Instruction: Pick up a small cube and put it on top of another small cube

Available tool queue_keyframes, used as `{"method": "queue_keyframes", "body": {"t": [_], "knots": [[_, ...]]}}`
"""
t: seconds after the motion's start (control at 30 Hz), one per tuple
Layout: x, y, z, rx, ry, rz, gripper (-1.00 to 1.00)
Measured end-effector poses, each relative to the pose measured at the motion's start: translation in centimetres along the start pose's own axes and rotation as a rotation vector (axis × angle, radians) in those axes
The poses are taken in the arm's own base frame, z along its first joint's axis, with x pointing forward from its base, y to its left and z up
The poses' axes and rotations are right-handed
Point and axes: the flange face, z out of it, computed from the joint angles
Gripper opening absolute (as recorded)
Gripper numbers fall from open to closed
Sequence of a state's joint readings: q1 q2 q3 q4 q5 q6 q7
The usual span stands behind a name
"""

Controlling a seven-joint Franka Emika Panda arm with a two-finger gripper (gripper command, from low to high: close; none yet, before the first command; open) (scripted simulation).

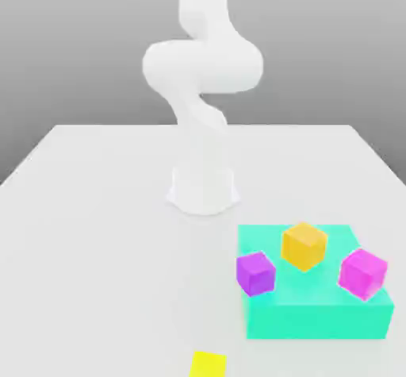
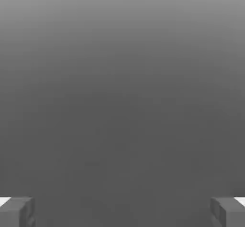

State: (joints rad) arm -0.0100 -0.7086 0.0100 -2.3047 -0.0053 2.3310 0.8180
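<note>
The small cube [image 1: 208, 364], bright lemon-yellow, lies on the white table at the front edge of the exterior view. Three other small cubes sit on a teal block [image 1: 317, 320]: an orange-yellow cube [image 1: 304, 245], a purple cube [image 1: 255, 273] and a magenta cube [image 1: 363, 272]. In the hand view my gripper [image 2: 122, 211] is open, its grey fingers [image 2: 16, 210] far apart with nothing between them, facing a plain grey background. The white arm [image 1: 202, 66] rises from its base and leaves the exterior view at the top.
The arm's round base [image 1: 203, 189] stands mid-table, behind the teal block. The white table [image 1: 87, 232] stretches wide to the exterior view's left. The teal block is raised above the table surface at the exterior view's right.
</note>
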Motion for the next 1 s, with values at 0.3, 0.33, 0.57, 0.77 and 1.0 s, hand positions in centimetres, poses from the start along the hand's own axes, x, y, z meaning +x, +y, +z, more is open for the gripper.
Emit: {"method": "queue_keyframes", "body": {"t": [0.3, 0.33, 0.57, 0.77, 1.0], "knots": [[-1.6, 1.3, 16.7, -0.191, -0.142, 0.041, 0.00], [-2.0, 1.7, 18.5, -0.211, -0.158, 0.046, 0.00], [-6.0, 5.7, 30.1, -0.350, -0.273, 0.079, 0.00], [-11.0, 10.7, 38.7, -0.464, -0.376, 0.110, 0.00], [-17.4, 16.9, 46.7, -0.561, -0.469, 0.140, 0.00]]}}
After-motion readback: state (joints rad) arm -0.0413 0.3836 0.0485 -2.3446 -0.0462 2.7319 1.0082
